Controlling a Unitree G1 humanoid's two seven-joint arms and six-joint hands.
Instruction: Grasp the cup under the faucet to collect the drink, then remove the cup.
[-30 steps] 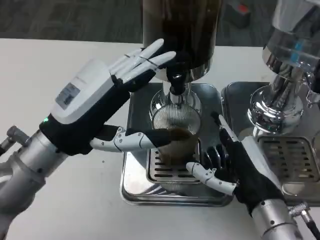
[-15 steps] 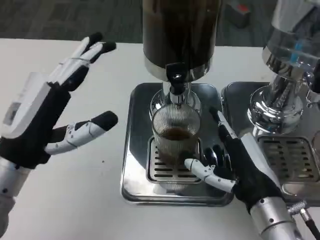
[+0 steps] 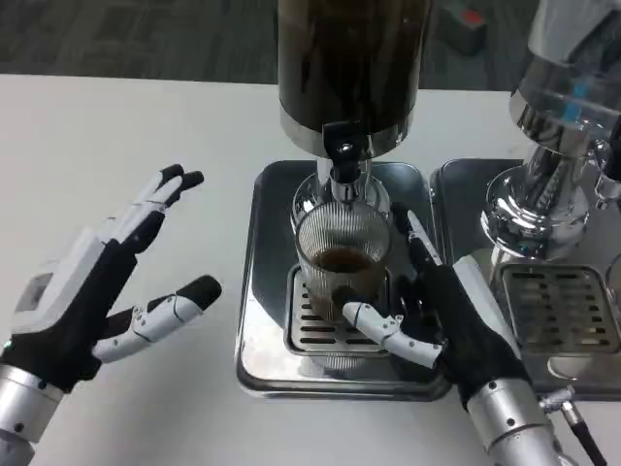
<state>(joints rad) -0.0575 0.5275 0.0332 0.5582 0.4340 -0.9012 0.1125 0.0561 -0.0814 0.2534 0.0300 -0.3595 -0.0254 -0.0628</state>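
The left robot hand (image 3: 92,301) is lowering toward the counter (image 3: 116,146), fingers spread and released. The right robot hand (image 3: 437,316) is closing in, about to grasp the ribbed glass cup (image 3: 340,257), which is standing on the drip tray (image 3: 267,320) under the faucet (image 3: 342,160).

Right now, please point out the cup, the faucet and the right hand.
cup (image 3: 342,254): head view, on its ribbed glass wall.
faucet (image 3: 342,167): head view, on the black tap above the cup.
right hand (image 3: 437,316): head view, on the black palm beside the cup.
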